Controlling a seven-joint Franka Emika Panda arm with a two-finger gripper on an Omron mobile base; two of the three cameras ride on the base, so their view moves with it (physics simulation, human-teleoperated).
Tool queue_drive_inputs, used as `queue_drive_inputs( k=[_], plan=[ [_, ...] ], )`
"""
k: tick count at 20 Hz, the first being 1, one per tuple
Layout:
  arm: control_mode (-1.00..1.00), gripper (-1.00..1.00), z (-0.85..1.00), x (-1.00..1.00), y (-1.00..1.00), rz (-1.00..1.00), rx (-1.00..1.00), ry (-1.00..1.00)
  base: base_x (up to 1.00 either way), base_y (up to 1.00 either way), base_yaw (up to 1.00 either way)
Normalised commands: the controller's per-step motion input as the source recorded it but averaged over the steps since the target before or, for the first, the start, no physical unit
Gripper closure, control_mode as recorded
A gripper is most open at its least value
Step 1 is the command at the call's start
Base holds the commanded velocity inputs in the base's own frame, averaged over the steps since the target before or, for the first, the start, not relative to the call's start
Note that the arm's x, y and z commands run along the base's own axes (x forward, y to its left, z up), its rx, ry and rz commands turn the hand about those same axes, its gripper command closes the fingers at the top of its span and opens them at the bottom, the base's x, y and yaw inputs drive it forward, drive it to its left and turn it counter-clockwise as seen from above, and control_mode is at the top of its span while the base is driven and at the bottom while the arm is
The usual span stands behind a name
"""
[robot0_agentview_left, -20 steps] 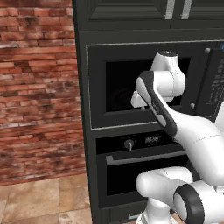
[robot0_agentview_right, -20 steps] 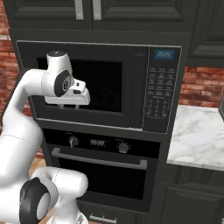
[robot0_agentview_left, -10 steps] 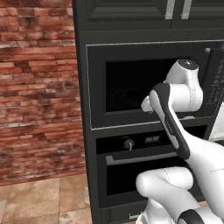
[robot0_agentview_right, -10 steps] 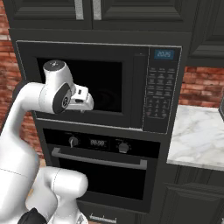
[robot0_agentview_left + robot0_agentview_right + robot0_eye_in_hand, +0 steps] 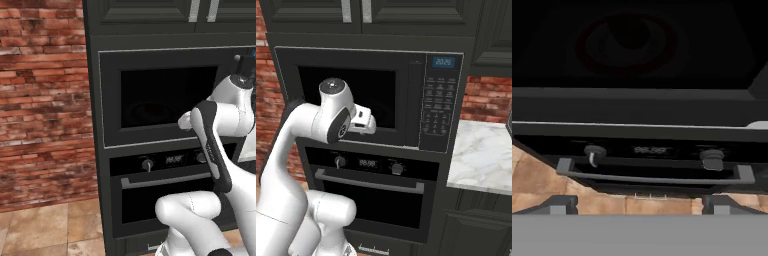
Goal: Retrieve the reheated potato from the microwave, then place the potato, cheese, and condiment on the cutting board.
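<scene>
Over the last second my arm has swung rightward across the microwave point(image 5: 371, 95), and my gripper point(image 5: 367, 122) now hangs before the lower edge of its closed dark glass door. My fingers point(image 5: 559, 205) stand spread wide apart, holding nothing. The potato lies behind that door, dimly seen, so I judge retrieval not yet begun; the oven point(image 5: 371, 187) sits directly below.

So the microwave point(image 5: 373, 97) is the black built-in one, set into the dark cabinet wall, and its door is shut. Dark glass window takes up the left side; the button panel with a small blue-lit display sits at 3 o'clock of the glass. Through the glass you can just make out a round red-rimmed plate with a dark lump, the potato, on it, nothing clearer than that.
</scene>
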Motion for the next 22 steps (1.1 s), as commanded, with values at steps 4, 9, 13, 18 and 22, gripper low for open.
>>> queue_drive_inputs(
  k=[4,9,13,18,22],
  plan=[
    [-1.0,-1.0,0.06,-0.1,-0.5,-0.11,0.09,-0.01,0.0,0.0,0.0],
    [-1.0,-1.0,0.05,-0.01,-0.46,-0.05,0.03,-0.11,0.0,0.0,0.0],
    [-1.0,-1.0,0.13,-0.05,-0.38,0.0,0.0,-0.32,0.0,0.0,0.0],
    [-1.0,-1.0,0.16,-0.03,-0.34,0.0,0.0,-0.29,0.0,0.0,0.0],
    [-1.0,-1.0,0.24,0.0,-0.34,-0.1,0.0,-0.03,0.0,0.0,0.0]
  ],
)
